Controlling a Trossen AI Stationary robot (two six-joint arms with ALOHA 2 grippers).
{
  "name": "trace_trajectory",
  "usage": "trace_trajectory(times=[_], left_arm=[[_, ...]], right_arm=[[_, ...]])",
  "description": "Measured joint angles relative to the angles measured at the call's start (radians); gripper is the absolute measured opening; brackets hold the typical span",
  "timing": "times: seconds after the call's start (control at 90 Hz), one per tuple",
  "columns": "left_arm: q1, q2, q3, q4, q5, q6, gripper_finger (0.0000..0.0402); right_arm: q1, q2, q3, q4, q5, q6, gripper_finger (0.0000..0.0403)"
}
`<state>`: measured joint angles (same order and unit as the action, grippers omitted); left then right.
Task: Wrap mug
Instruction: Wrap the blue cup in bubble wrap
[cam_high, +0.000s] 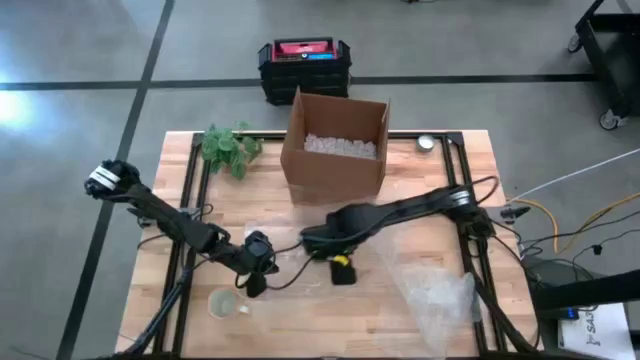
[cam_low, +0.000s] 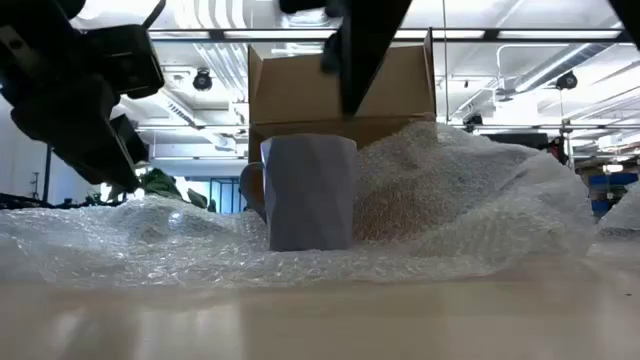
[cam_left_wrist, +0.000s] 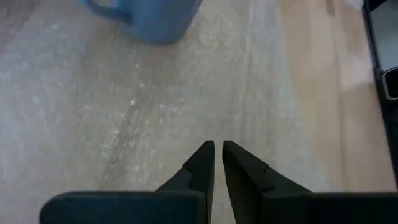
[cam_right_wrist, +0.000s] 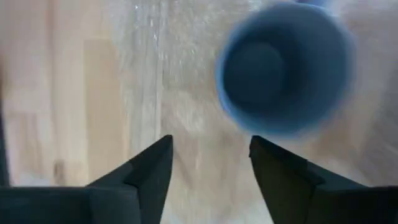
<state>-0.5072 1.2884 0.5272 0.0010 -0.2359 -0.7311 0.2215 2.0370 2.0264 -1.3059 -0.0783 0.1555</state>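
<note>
I'm seeing a pale blue ceramic mug (cam_low: 308, 192) sitting on clear, dotted bubble wrap (cam_low: 470, 215), brown cardboard box (cam_low: 340, 95) behind.

- A blue mug (cam_low: 309, 192) stands upright, mouth open, handle out to one side.
- It sits on clear bubble wrap (cam_low: 470, 215) spread across the table.

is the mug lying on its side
No, the mug stands upright on the bubble wrap, its open mouth facing up in the right wrist view.

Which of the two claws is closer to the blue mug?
Right. The right gripper hangs open just above the mug, looking into it; the left gripper sits off to its side, over the bubble wrap.
</note>
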Motion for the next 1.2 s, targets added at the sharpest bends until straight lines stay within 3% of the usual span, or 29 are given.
trace_trajectory(times=[0.122,0.333,0.7,0.933,1.2], left_arm=[[0.0,0.0,0.028,-0.002,0.001,0.026,0.002],[0.0,0.0,0.061,-0.002,0.001,0.083,0.002],[0.002,0.0,0.068,-0.001,-0.068,0.097,0.002],[0.007,0.0,0.068,0.002,-0.069,0.095,0.002],[0.008,0.0,0.068,0.023,-0.071,0.102,0.002]], right_arm=[[0.019,-0.141,-0.091,0.007,0.031,0.079,0.0226],[0.048,-0.396,-0.41,0.005,0.278,0.366,0.0238],[0.129,-0.794,-0.985,0.191,0.419,0.859,0.0219],[0.143,-0.896,-1.271,0.386,0.419,1.06,0.0206],[0.147,-0.902,-1.468,0.774,0.442,1.032,0.0208]])
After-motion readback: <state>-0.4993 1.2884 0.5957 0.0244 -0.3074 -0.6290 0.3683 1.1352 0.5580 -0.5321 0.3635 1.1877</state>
